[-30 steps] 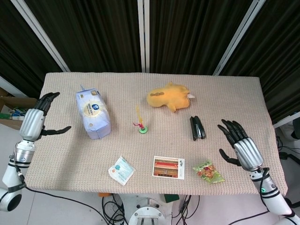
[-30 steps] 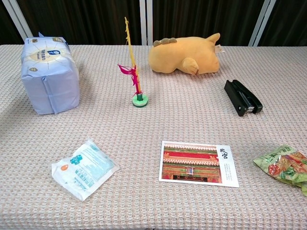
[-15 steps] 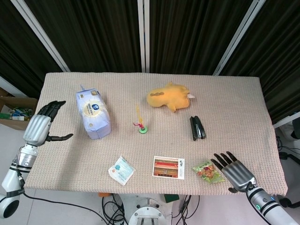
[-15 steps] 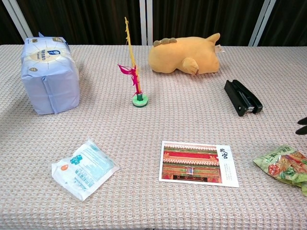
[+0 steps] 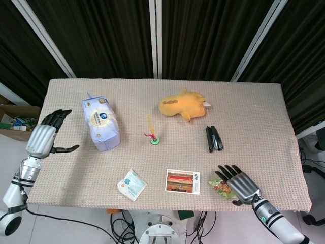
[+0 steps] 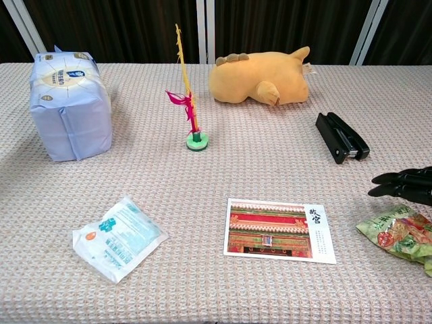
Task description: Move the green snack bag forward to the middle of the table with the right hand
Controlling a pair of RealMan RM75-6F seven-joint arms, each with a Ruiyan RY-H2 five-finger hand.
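Right robot hand (image 5: 237,184) (fingers spread, holding nothing) hovers over the green snack bag (image 6: 399,232).

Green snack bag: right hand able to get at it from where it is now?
Probably yes. The right hand hangs over the green snack bag with fingers spread, holding nothing. Nothing lies between them; the postcard sits clear to the side. In the chest view the fingers show above the bag.
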